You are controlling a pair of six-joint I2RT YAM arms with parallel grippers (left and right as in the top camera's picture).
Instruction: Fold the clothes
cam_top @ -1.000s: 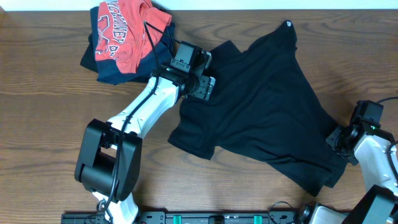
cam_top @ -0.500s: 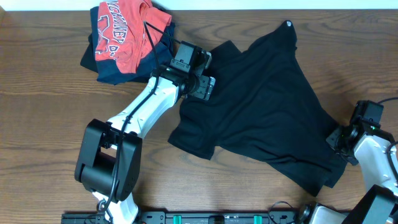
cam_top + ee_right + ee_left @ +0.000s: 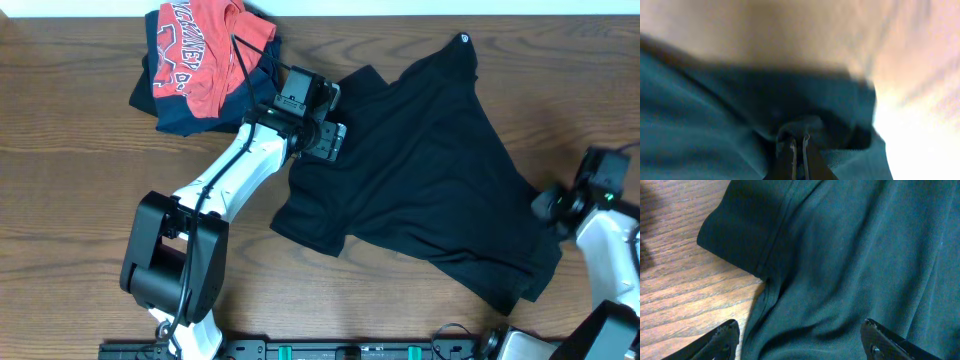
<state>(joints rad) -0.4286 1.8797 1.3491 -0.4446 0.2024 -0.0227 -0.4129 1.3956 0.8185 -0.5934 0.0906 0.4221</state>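
- As the right end effector (image 3: 799,146) was shut on the black T-shirt (image 3: 420,170) edge, folding seemed to begin.
- The left end effector (image 3: 800,337) hung open and empty over its sleeve (image 3: 735,230); it should grab next.

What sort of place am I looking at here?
Likely a robotics test bench: two robot arms at a wooden table, a black T-shirt spread out, other clothes piled nearby.

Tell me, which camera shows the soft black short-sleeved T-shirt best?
The overhead view: the whole soft black short-sleeved T-shirt shows, spread out. The left wrist view catches one sleeve and much of the body; the right wrist view, just a blurry bunch.
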